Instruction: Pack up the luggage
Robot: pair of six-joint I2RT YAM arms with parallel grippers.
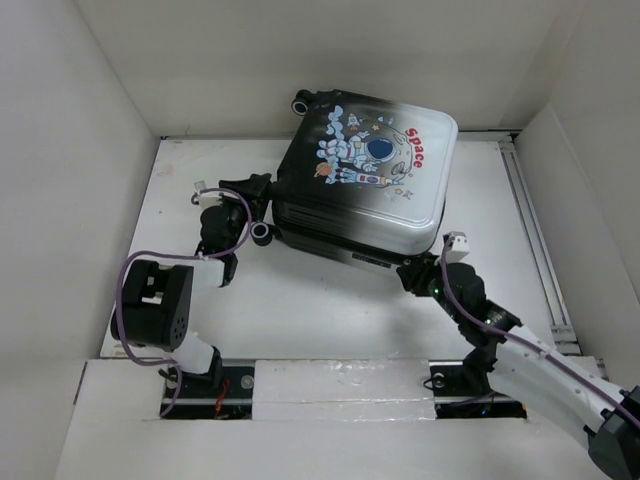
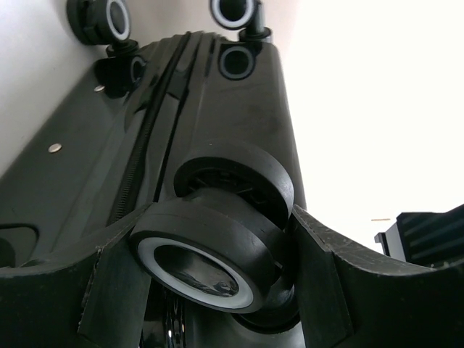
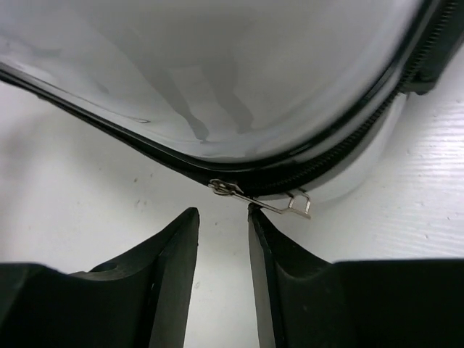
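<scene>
The luggage point(image 1: 370, 170) lies closed and flat at the back of the table, astronaut and red "Space" print facing up. My left gripper point(image 1: 256, 190) is at its left end. In the left wrist view, the left gripper point(image 2: 215, 226) is shut on a black caster wheel point(image 2: 210, 246) with a white ring, the dark shell point(image 2: 239, 116) stretching beyond it. My right gripper point(image 1: 416, 272) is at the near right corner. In the right wrist view, the right gripper point(image 3: 222, 210) is open with a narrow, empty gap. The metal zipper pull point(image 3: 261, 201) rests at its right fingertip point(image 3: 254, 214), below the white shell point(image 3: 217, 72).
White walls enclose the table point(image 1: 300, 300) on the left, back and right. A metal rail point(image 1: 532, 230) runs along the right side. Another caster point(image 1: 262, 232) sticks out just below the left gripper. Purple cables loop over the left arm point(image 1: 160, 300).
</scene>
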